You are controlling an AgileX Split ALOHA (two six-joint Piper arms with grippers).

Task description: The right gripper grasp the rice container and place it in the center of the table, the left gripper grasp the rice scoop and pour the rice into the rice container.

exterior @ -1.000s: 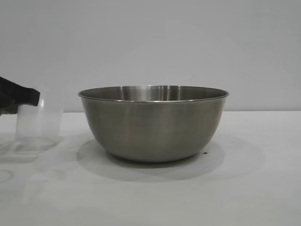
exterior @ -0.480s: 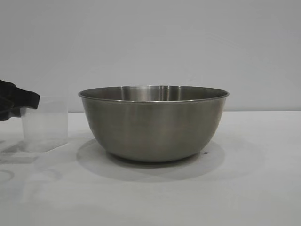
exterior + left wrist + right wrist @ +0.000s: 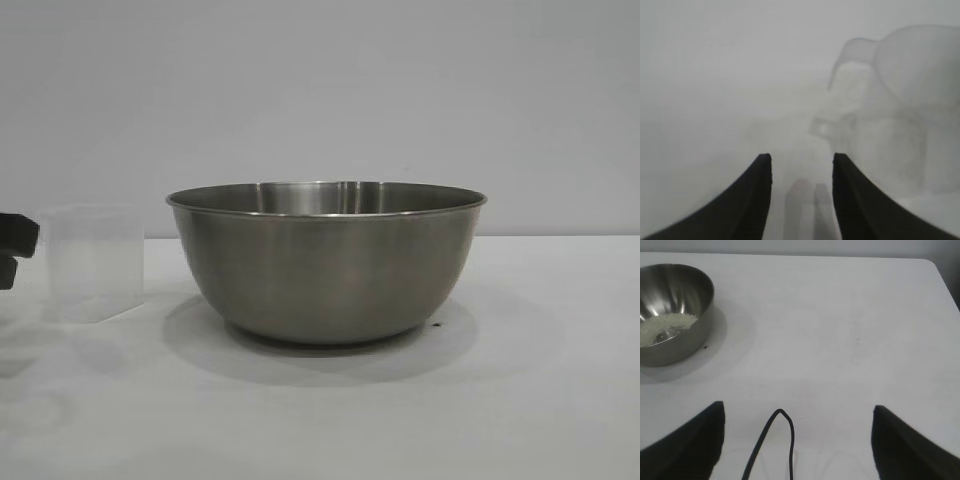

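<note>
I see the rice container [image 3: 326, 262] standing on the table [image 3: 520, 400] with rice [image 3: 667, 326] inside. The rice scoop [image 3: 95, 262] stands upright just beside the container. My left gripper [image 3: 12, 248] sits clear of the scoop, fingers released. My right gripper [image 3: 797, 440] waits well apart from the container, fingers spread wide.

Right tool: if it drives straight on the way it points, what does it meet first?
Probably bare table; the right tool is open, and the steel bowl sits off to one side.
</note>
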